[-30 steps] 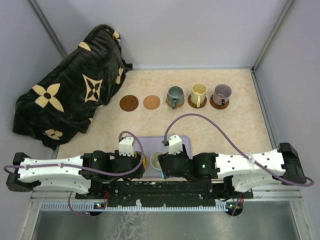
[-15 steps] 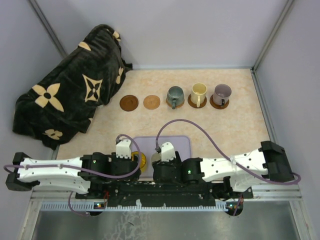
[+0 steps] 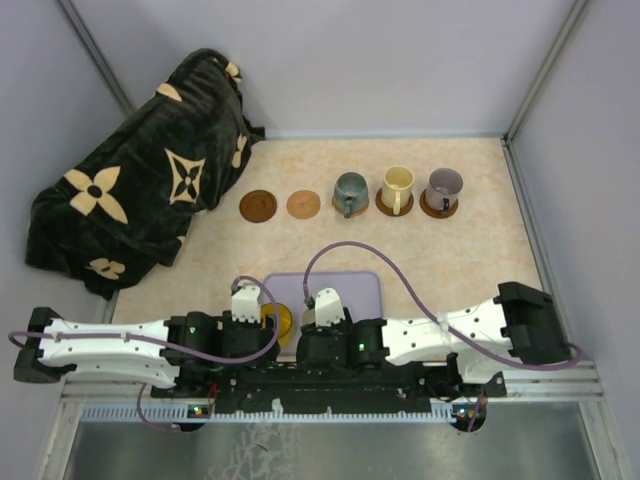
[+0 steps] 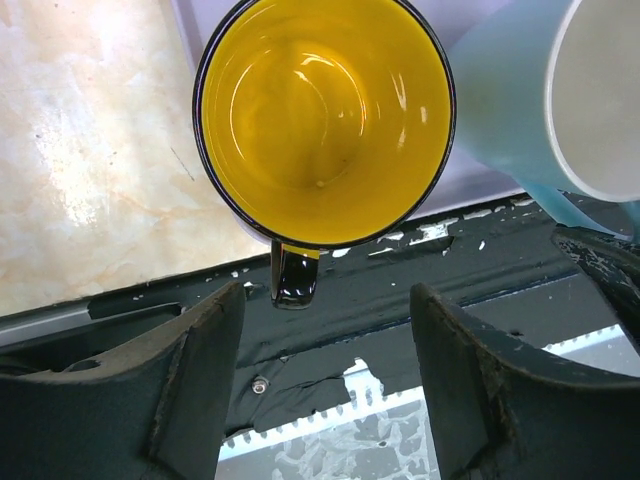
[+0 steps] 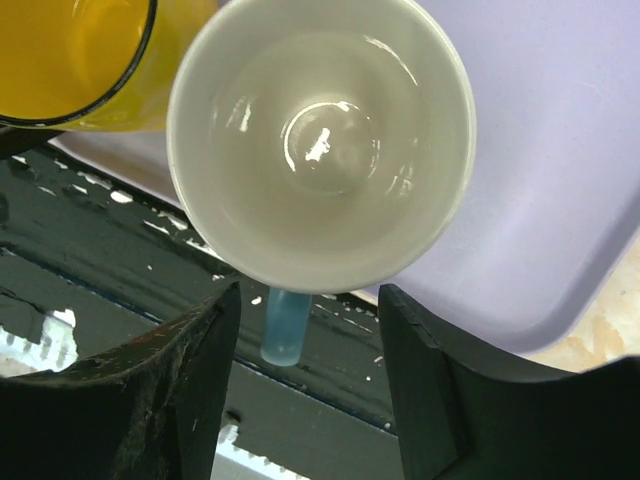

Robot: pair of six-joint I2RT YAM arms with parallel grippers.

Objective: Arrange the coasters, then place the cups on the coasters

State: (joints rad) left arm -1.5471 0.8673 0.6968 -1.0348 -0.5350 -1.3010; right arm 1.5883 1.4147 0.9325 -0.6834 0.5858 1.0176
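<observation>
Beige marbled tabletop (image 4: 80, 150) carries a lavender plastic tray (image 5: 560, 180). Left gripper (image 4: 325, 310) hangs unclenched, the dark handle (image 4: 293, 280) of the glossy yellow-orange ceramic mug (image 4: 325, 115) at its jaws' mouth. Right gripper (image 5: 310, 300), jaws parted, straddles the cream ceramic mug (image 5: 320, 140) by its light-blue handle (image 5: 285, 328). Both look slick, rigid and breakable, so I'd pinch the handles squarely.

My table (image 3: 470, 260) is a pale marbled top. Along its far side runs a row: a dark bare coaster (image 3: 258, 206), a lighter bare coaster (image 3: 303, 205), the grey-green cup (image 3: 350, 188) with its underside hidden from me, and brown discs showing under the pale yellow cup (image 3: 398, 180) and the mauve cup (image 3: 445, 184). A lavender tray (image 3: 355, 288) lies at the near edge, and a black flowered blanket (image 3: 140, 190) is heaped over the far left corner.
</observation>
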